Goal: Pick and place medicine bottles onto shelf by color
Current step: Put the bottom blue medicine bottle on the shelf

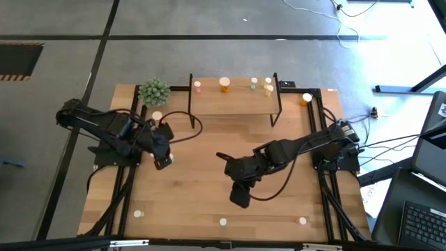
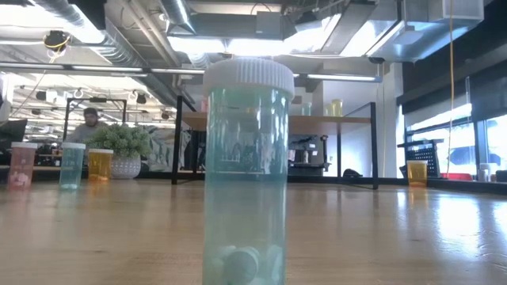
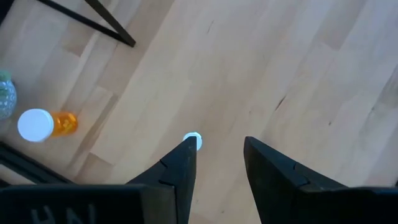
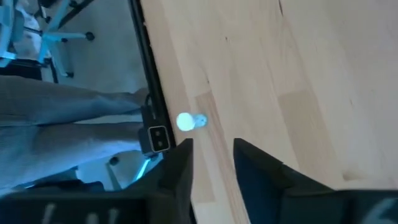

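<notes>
Nearest my low camera stands a pale green bottle (image 2: 247, 170) at the table's front edge. Above the table I see the right gripper (image 1: 239, 196) and left gripper (image 1: 163, 161), both with fingers spread and empty. Farthest back, the shelf (image 1: 233, 104) carries several bottles.

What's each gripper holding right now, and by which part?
Nothing. The left gripper is open over bare table, a small bottle beside one fingertip, ungripped. The right gripper is open too, nothing between its fingers.
</notes>
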`<state>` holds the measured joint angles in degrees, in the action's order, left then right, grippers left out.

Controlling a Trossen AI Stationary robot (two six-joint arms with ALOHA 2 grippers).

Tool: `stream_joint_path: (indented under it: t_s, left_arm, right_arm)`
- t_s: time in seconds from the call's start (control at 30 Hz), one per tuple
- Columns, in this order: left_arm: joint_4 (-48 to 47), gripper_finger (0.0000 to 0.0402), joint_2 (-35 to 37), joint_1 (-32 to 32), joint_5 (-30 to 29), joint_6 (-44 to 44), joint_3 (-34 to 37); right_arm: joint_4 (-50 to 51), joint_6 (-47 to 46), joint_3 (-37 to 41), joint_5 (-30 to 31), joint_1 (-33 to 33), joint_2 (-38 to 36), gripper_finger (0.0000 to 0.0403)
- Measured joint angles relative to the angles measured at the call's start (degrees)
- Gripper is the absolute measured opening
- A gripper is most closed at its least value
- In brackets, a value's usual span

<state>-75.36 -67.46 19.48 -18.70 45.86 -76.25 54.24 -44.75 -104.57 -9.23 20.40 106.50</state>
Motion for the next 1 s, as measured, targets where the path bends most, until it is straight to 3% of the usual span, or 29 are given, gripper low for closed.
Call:
stream_joint_path:
  t_s: [0.3,0.8,1.0]
  left_arm:
    - [-0.12,0.0128,0.08,0.99,-0.24,-1.59,0.0]
    - [-0.61,0.0128,0.11,0.95,0.34,-3.3,0.0]
    - [-0.44,0.0128,0.11,0.97,4.31,-10.51,0.0]
  right_arm:
    - [-5.35,8.88,0.0,-6.86,0.0,4.14,0.0164]
    - [-7.63,10.35,0.0,-5.82,2.52,5.11,0.0165]
    - [-9.79,10.8,0.0,-5.9,2.93,5.11,0.0165]
